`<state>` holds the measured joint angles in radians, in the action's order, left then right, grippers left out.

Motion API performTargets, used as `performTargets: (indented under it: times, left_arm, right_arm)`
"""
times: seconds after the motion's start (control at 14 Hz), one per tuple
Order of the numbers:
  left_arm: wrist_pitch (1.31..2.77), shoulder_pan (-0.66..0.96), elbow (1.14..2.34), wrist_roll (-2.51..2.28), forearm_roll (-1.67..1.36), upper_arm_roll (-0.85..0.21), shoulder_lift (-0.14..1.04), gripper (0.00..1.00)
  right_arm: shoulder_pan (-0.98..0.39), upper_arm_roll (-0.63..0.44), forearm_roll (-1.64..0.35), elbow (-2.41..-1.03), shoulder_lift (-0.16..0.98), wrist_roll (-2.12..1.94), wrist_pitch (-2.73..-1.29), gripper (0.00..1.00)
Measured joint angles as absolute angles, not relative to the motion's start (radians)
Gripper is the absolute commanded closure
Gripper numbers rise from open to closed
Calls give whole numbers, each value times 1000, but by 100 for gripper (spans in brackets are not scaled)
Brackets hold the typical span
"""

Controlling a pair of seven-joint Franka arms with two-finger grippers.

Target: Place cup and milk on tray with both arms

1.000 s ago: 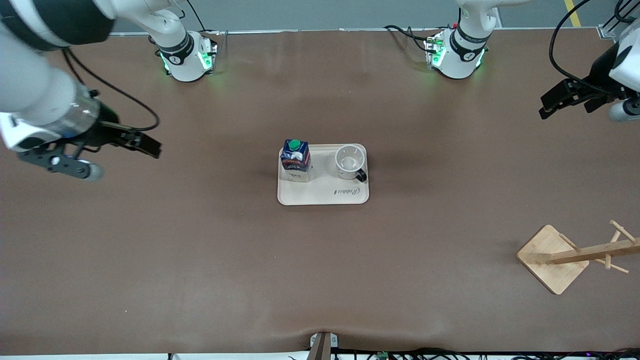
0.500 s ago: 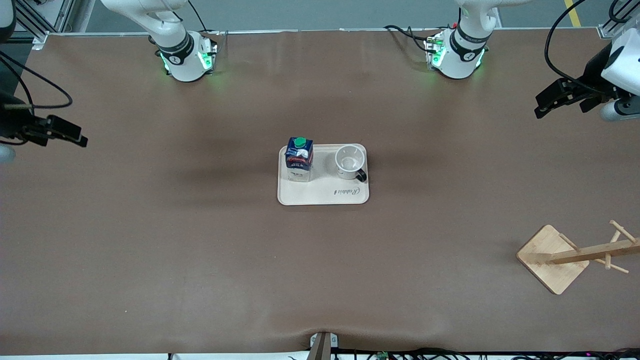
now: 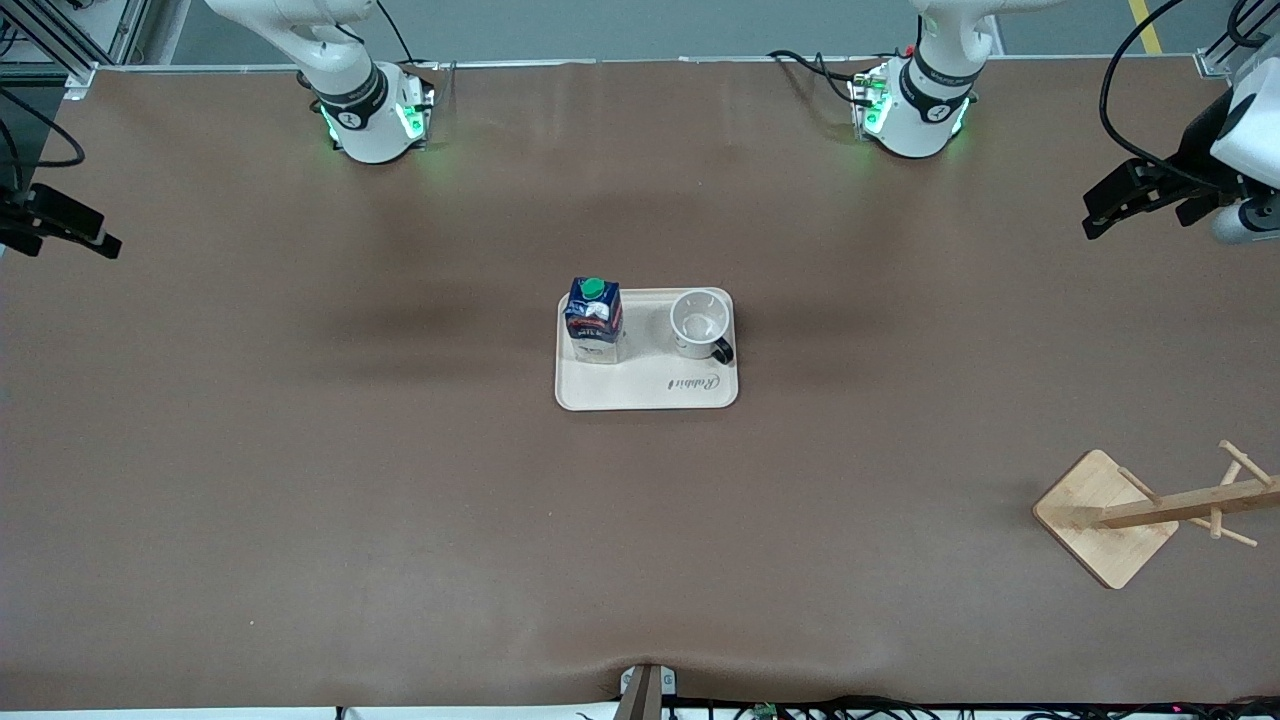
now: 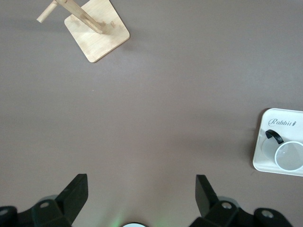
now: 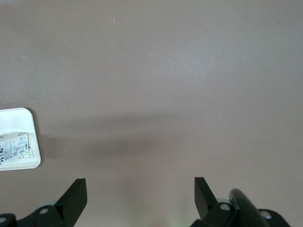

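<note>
The cream tray (image 3: 640, 395) lies in the middle of the table. The dark blue milk carton (image 3: 593, 320) with a green cap stands upright on it, toward the right arm's end. The white cup (image 3: 698, 324) with a black handle stands upright on it, toward the left arm's end. My left gripper (image 3: 1098, 210) is open and empty, up over the table's left-arm end. My right gripper (image 3: 85, 232) is open and empty, up over the right-arm end. In the left wrist view the tray (image 4: 265, 142) and cup (image 4: 289, 155) show at the edge. In the right wrist view the tray (image 5: 28, 163) corner and carton (image 5: 14, 146) show.
A wooden mug rack with a square base (image 3: 1105, 517) stands near the front camera at the left arm's end; it also shows in the left wrist view (image 4: 97, 29). The two arm bases (image 3: 372, 112) (image 3: 912, 105) glow green along the table's edge farthest from the front camera.
The right arm has pulled back toward its end of the table. The left gripper has hardly moved. Cup and milk stay on the tray.
</note>
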<state>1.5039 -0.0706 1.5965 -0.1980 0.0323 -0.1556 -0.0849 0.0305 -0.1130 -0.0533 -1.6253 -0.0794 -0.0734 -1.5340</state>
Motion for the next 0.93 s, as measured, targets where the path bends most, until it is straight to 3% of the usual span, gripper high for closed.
performTargets:
  times: [0.36, 0.93]
  left_arm:
    - [1506, -71, 1580, -198, 33, -155, -74, 0]
    - [1506, -72, 1577, -198, 33, -154, -67, 0]
  right_arm:
    - [17, -101, -34, -1574, -74, -73, -1425, 0]
    - [8, -100, -33, -1574, -69, -47, -1409, 0]
